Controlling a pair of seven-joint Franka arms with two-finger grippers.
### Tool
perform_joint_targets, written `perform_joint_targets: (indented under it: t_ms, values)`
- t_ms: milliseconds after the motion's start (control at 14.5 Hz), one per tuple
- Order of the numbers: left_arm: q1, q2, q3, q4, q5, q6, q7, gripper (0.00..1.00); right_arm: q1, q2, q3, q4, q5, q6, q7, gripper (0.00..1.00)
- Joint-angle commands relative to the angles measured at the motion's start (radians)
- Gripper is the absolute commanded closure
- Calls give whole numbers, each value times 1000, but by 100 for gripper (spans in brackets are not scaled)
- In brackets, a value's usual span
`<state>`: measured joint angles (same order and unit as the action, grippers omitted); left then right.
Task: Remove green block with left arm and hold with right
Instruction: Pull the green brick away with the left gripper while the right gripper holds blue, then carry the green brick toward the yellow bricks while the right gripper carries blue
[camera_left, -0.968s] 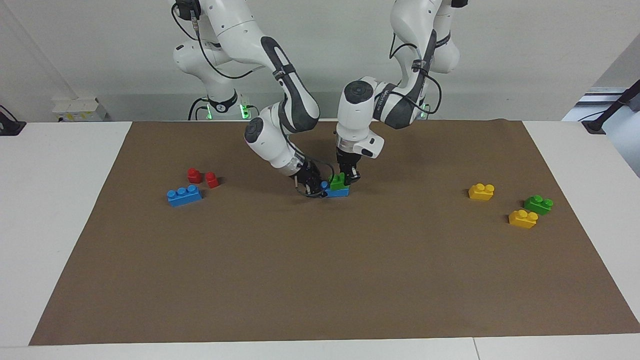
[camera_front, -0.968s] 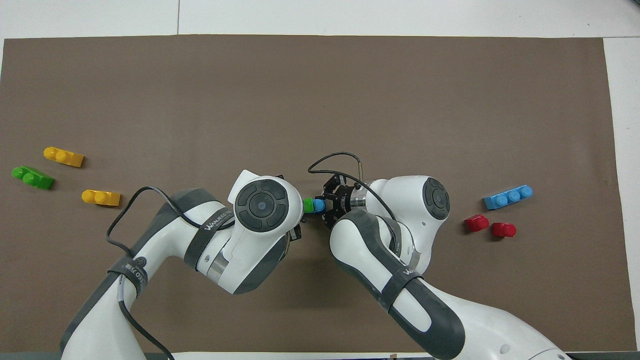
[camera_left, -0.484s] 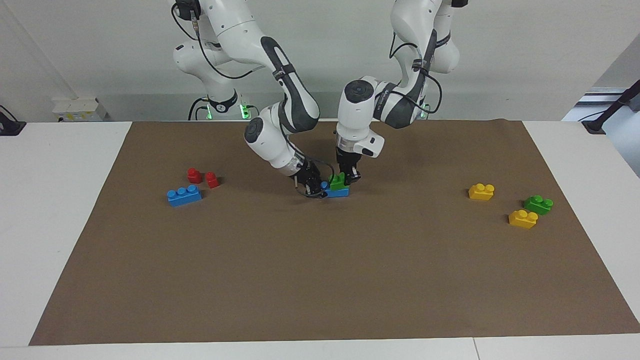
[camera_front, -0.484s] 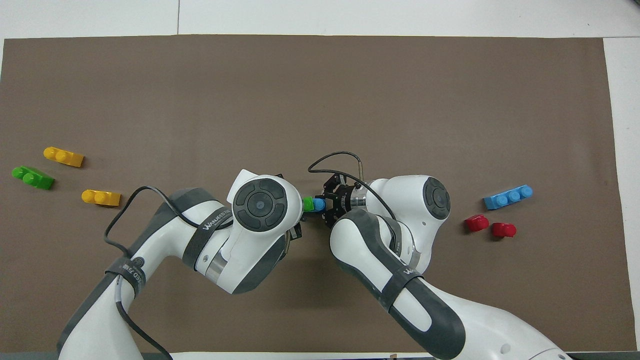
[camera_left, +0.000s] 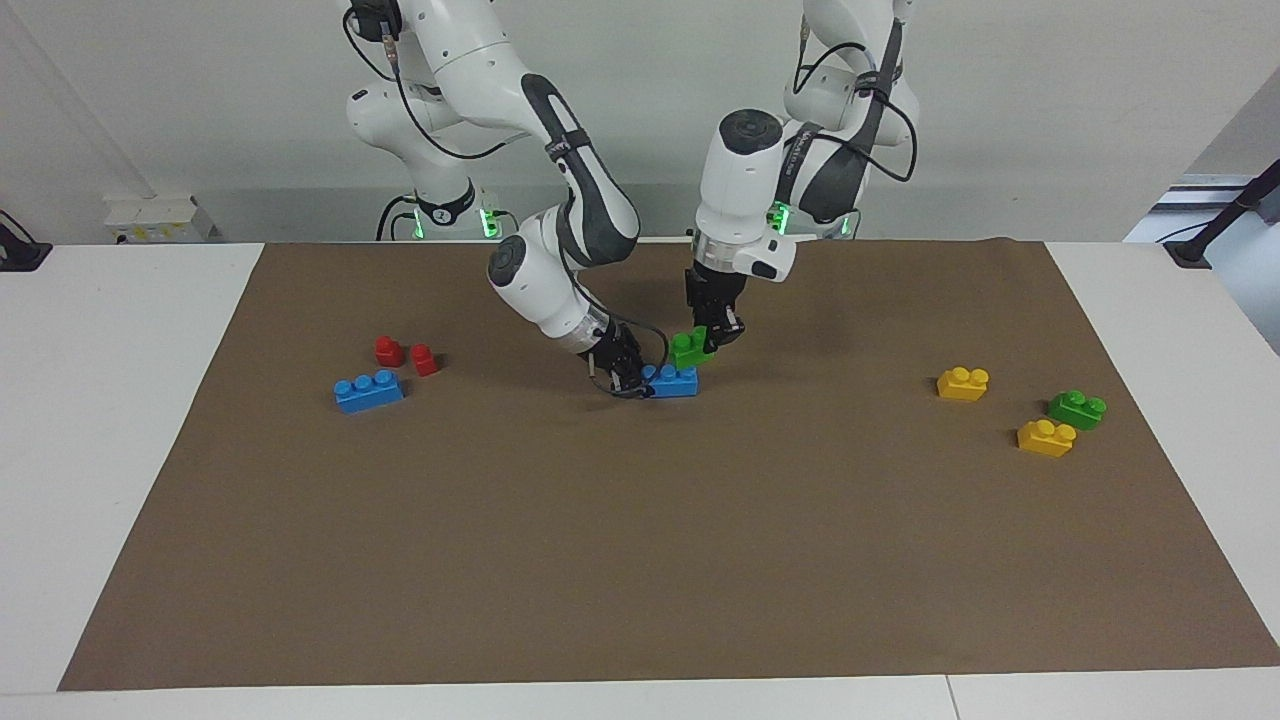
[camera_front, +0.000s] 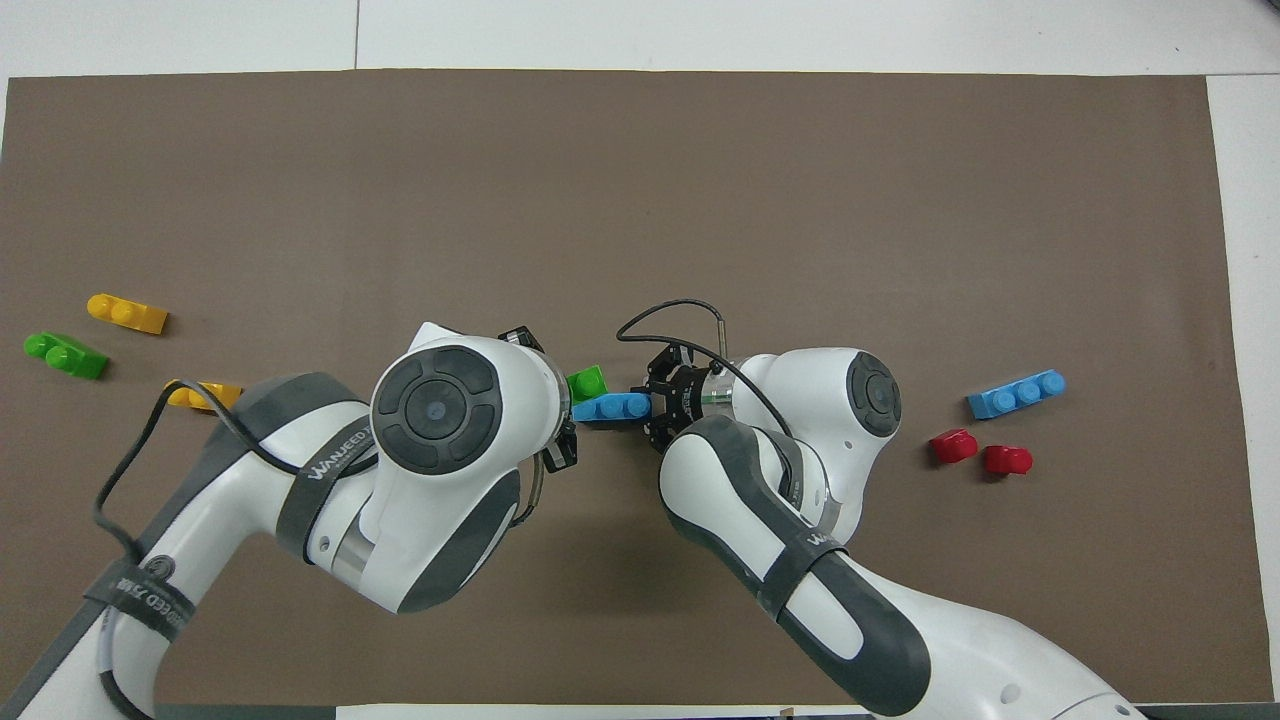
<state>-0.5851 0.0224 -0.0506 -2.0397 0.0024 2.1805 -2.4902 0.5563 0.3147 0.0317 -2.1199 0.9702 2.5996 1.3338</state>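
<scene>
green block: bright green plastic two-stud brick (camera_left: 689, 349), pinched in the left gripper (camera_left: 712, 338), tilted, lifted clear of the blue brick (camera_left: 672, 380); hangs just above that brick's end toward the left arm.
left gripper: fingertips clamped on the green block; in the overhead view the block (camera_front: 587, 383) pokes out past the left wrist.
right gripper: low at the mat (camera_left: 622, 375), fingers pressed onto the end of the blue brick that lies toward the right arm; brick flat on the mat.
blue brick: three studs, all bare; overhead view shows it (camera_front: 610, 407) sticking out of the right gripper (camera_front: 655, 408) toward the left gripper.
containers: cannot see any; every brick but the held green one lies on the brown mat (camera_left: 640, 560).
change: a second ago the green block sat on the blue brick, left gripper low on it; now the left wrist is higher and the block is off. Right gripper unchanged.
toward right arm's end: second blue brick (camera_left: 369, 390), two red pieces (camera_left: 405, 354), well apart from the grippers.
toward left arm's end: two yellow bricks (camera_left: 963, 383) (camera_left: 1046, 438), darker green brick (camera_left: 1077, 408), near the mat edge.
open room: wide bare mat on the side of the grippers away from the robots, up to the white table (camera_left: 110, 420) border.
</scene>
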Motion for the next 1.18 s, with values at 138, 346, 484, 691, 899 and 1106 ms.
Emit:
perform_joint_targets:
  t_ms: [138, 346, 484, 691, 899, 1106]
  values:
    - [95, -56, -3, -5, -2, -77, 196, 100, -131, -35, -10, 84, -23, -223, -5, 100]
    - [221, -61, -3, -4, -2, -117, 420, 100, -260, -55, -12, 179, -174, -392, -7, 100]
    - [301, -61, -3, -8, -4, -122, 570, 100, -358, -51, -12, 251, -229, -511, -13, 100]
    - [430, -58, -3, -8, -4, -108, 793, 100, -504, -40, -9, 317, -373, -636, -59, 100]
    - [530, -50, -3, -8, -25, -91, 994, 100, -626, -13, -10, 313, -381, -645, -195, 100]
    - [600, -21, -3, -10, -32, -39, 1128, 100, -670, 33, -10, 311, -381, -632, -294, 100]
